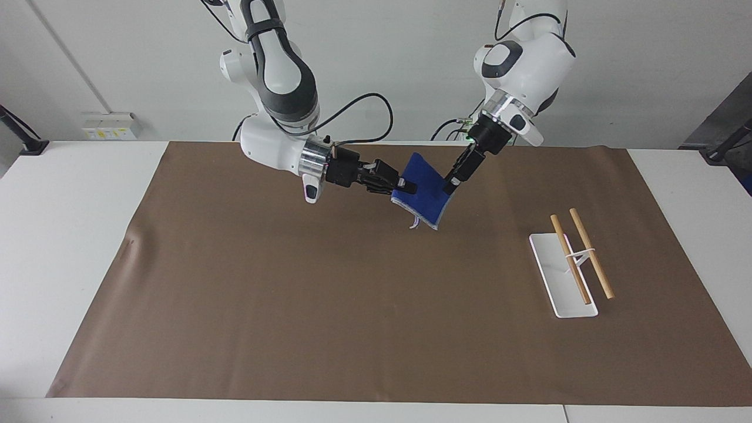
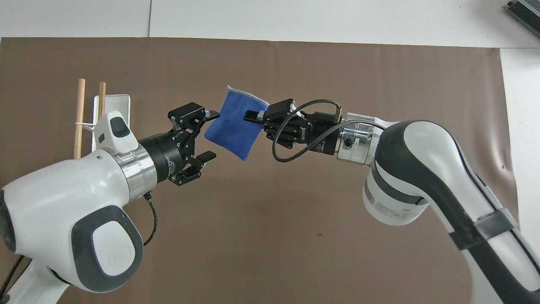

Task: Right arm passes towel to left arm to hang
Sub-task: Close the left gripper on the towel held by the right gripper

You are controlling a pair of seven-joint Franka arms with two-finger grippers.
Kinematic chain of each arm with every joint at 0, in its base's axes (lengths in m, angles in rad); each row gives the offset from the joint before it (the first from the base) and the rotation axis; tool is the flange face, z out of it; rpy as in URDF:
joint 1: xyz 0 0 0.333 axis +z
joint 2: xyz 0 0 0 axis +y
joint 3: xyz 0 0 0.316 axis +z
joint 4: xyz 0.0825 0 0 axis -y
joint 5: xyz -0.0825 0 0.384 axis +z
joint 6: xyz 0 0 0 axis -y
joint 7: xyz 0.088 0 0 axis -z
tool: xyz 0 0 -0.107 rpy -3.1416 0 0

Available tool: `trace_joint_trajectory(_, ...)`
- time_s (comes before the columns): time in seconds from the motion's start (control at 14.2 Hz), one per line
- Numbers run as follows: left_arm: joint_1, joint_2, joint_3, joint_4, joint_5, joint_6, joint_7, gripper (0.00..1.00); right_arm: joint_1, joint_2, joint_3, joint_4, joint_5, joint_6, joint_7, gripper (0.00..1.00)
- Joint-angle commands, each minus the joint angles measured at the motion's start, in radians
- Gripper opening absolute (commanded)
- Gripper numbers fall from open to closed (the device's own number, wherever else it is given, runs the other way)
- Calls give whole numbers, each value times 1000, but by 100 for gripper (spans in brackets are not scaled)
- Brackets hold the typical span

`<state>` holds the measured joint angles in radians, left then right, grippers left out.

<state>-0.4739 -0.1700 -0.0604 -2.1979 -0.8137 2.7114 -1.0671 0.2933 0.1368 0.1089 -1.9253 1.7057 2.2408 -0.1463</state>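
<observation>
Handover, mid-stage. The right gripper (image 2: 253, 115) has its fingers clamped on one edge of the blue towel (image 2: 233, 126) and holds it in the air over the brown mat (image 1: 294, 305), above the middle of the bench. The left gripper (image 2: 211, 135) stands at the towel's free edge with its fingers apart, one on each face of the cloth; no grip is made yet. Done: pickup and presentation. Left: the left gripper's closing, the right gripper's release, and hanging on the rack with two wooden rods (image 1: 578, 258) near the left arm's end of the bench.
</observation>
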Motion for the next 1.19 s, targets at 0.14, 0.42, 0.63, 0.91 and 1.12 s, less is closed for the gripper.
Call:
trace_joint_trajectory(0.14,-124,36,14,-34,-163,285,-39,79,-9,-28,6,-26,26,11,-6,0)
trace_joint_trajectory(0.42,-173,89,14,-25,-232,435,-39,58,-9,-28,6,-26,26,11,-6,0)
trace_joint_trajectory(0.63,-169,104,14,-16,-242,501,-40,40,-9,-28,6,-26,26,11,-6,0)
trace_joint_trajectory(0.91,-169,107,14,-8,-260,522,-40,12,-9,-28,6,-27,26,13,-6,0)
trace_joint_trajectory(1.12,-161,107,16,-5,-265,525,-40,4,-9,-28,6,-27,26,14,-4,0)
